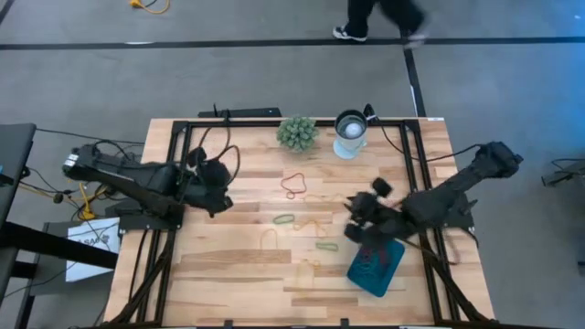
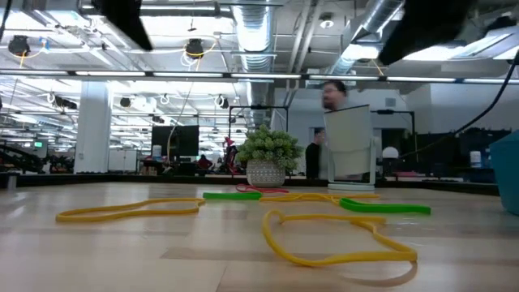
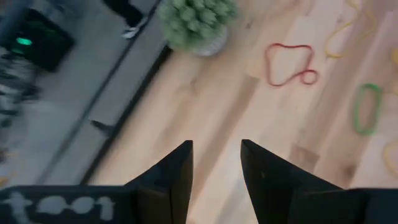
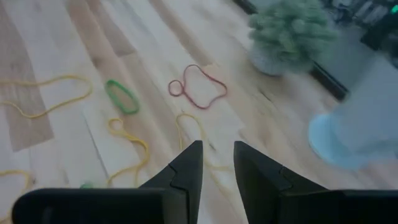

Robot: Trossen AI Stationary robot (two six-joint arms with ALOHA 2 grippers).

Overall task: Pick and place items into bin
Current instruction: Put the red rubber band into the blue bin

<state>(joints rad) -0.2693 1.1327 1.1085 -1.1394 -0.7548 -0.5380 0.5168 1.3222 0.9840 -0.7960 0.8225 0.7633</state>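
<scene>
Several rubber-band items lie flat on the wooden table: a red loop (image 1: pixel 294 185) (image 3: pixel 289 63) (image 4: pixel 198 85), a green one (image 1: pixel 284 218) (image 4: pixel 122 96), another green one (image 1: pixel 326 245) and yellow ones (image 1: pixel 311 225) (image 2: pixel 340 240). The teal bin (image 1: pixel 376 266) rests on the table at the near right, with reddish bands inside. My left gripper (image 1: pixel 219 190) (image 3: pixel 216 144) hangs open above the table's left part, with nothing between its fingers. My right gripper (image 1: pixel 355 217) (image 4: pixel 218 144) hangs open just beyond the bin, also with nothing between its fingers.
A spiky green plant ball (image 1: pixel 297 132) and a round white-and-metal cup (image 1: pixel 350 133) stand at the table's far edge. A dark frame runs along the table's sides (image 1: pixel 179 174). A person walks on the floor beyond the table (image 1: pixel 375 18).
</scene>
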